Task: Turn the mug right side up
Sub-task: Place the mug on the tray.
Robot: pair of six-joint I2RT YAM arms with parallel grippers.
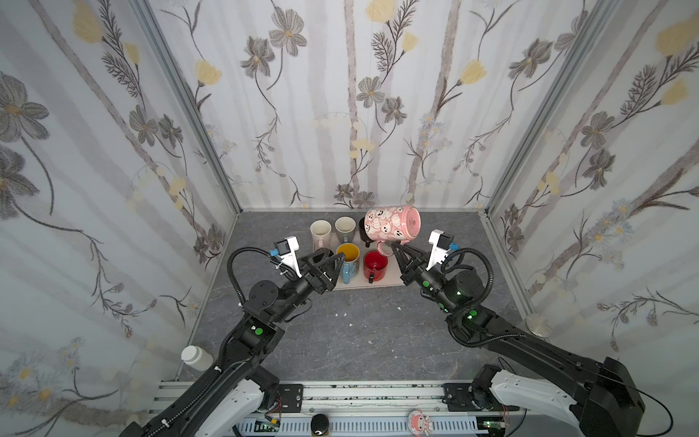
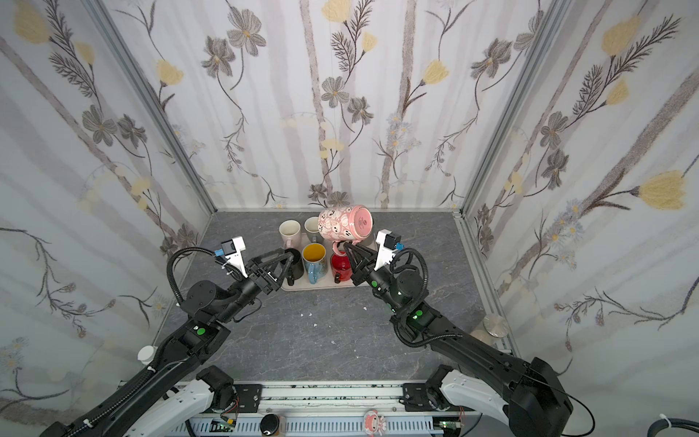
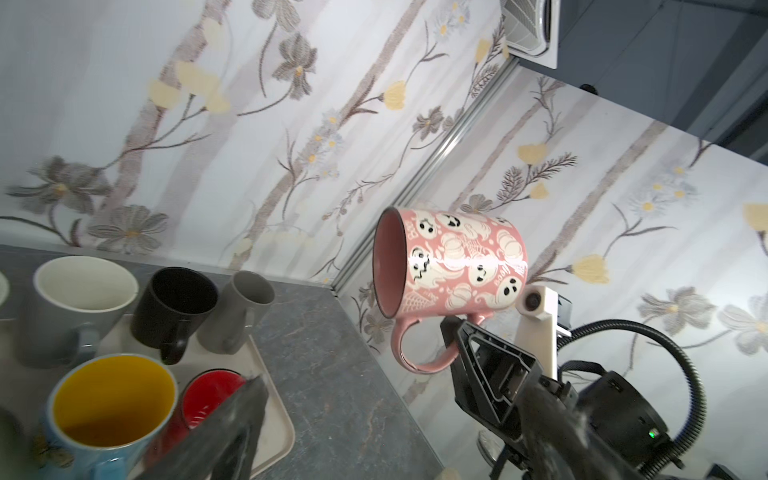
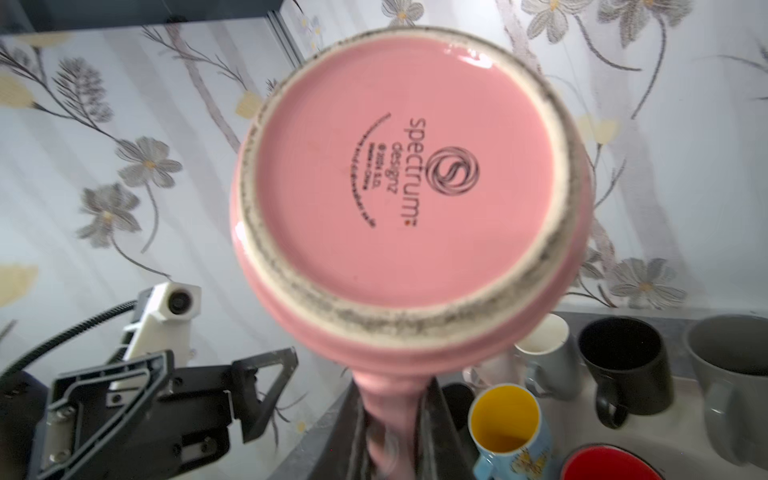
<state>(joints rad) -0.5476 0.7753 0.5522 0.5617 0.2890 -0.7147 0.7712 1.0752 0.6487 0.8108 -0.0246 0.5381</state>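
Pink ghost-print mug (image 1: pixel 391 224), sideways in the air near the tray (image 1: pixel 378 284). Fingers of the right gripper (image 1: pixel 393 246) clamp its handle (image 3: pixel 415 353), presumably to swing it upright. Left gripper (image 1: pixel 331 254) spread, empty.

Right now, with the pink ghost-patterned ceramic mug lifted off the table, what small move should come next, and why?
Probably roll the right gripper so the mug's mouth swings upward. It is shut on the curved handle of the pink ghost-patterned ceramic mug, which lies sideways in the air, its mouth facing sideways and its base toward the right wrist camera, so it is neither upright nor set down yet.
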